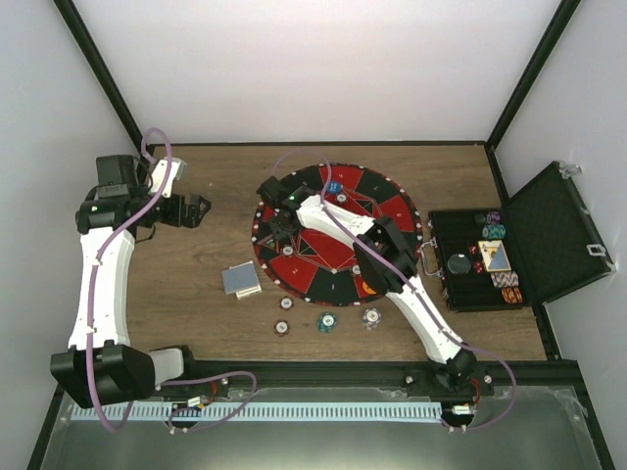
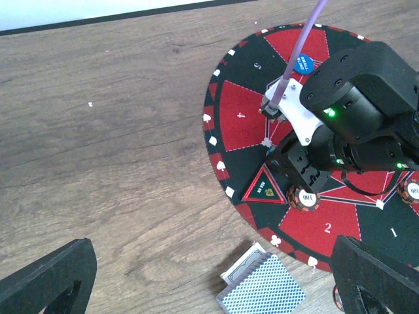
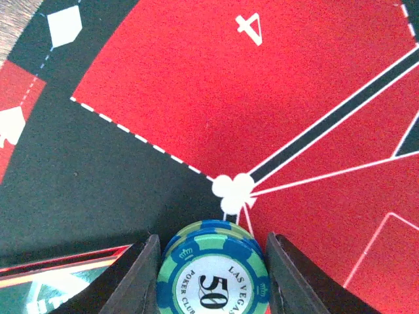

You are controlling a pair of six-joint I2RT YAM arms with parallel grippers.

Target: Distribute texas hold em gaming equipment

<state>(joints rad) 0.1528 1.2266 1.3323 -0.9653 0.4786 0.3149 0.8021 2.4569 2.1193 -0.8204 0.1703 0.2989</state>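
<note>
Between the right fingers (image 3: 134, 278), low in the wrist view, a green chip (image 3: 213, 278) marked 50 is clamped over the round mat (image 3: 196, 98), just below its white club mark. Left fingers (image 2: 46, 281) stand spread wide, holding nothing, above the counter (image 2: 98, 131). Cards (image 1: 241, 279) and loose chips (image 1: 326, 321) lie on the counter near the mat's lower edge.

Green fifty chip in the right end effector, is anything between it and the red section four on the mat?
Nothing visible. The chip is held by the right end effector, and red section four of the mat ahead lies bare, only printed markings.
</note>
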